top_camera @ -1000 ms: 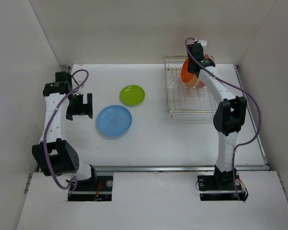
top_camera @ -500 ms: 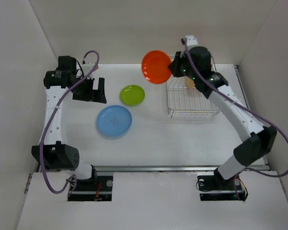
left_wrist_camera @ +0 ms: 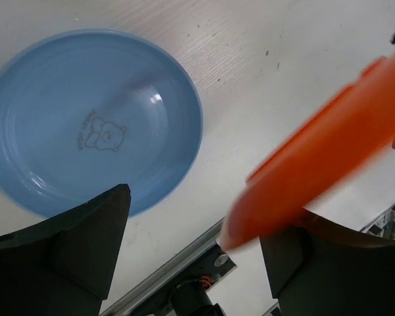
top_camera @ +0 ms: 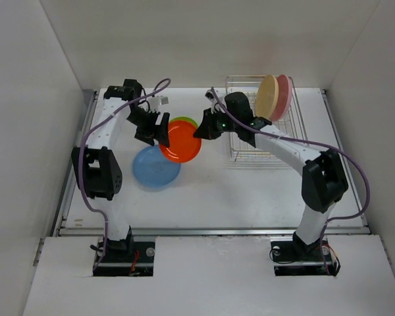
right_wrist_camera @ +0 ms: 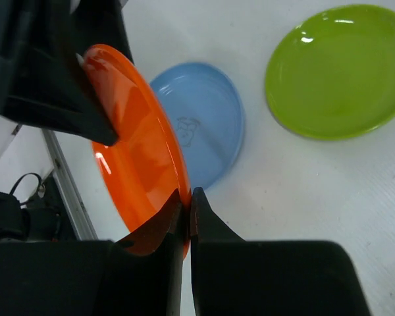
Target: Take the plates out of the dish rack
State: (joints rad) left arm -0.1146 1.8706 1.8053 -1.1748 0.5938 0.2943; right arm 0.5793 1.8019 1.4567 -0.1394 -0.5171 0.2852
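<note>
My right gripper (top_camera: pixel 201 130) (right_wrist_camera: pixel 187 194) is shut on the rim of the orange-red plate (top_camera: pixel 181 141) (right_wrist_camera: pixel 135 164) and holds it tilted above the table. My left gripper (top_camera: pixel 159 130) (left_wrist_camera: pixel 201 210) stands open around the plate's (left_wrist_camera: pixel 329 151) opposite edge, which lies close against one finger. Below lie the blue plate (top_camera: pixel 155 168) (left_wrist_camera: pixel 92 118) (right_wrist_camera: pixel 207 125) and the lime green plate (top_camera: pixel 184 120) (right_wrist_camera: pixel 336 69), the green one partly hidden in the top view. The dish rack (top_camera: pixel 263 141) at the back right holds a tan-orange plate (top_camera: pixel 268 97) and a pink plate (top_camera: pixel 284 92) on edge.
White walls enclose the table on three sides. A metal rail (left_wrist_camera: pixel 178 263) runs along the table's near edge, and both arm bases are bolted there.
My right arm has lifted the orange-red plate out of the rack and carried it left to mid-table. My left arm has swung right to meet it, its jaws narrowing a little.
</note>
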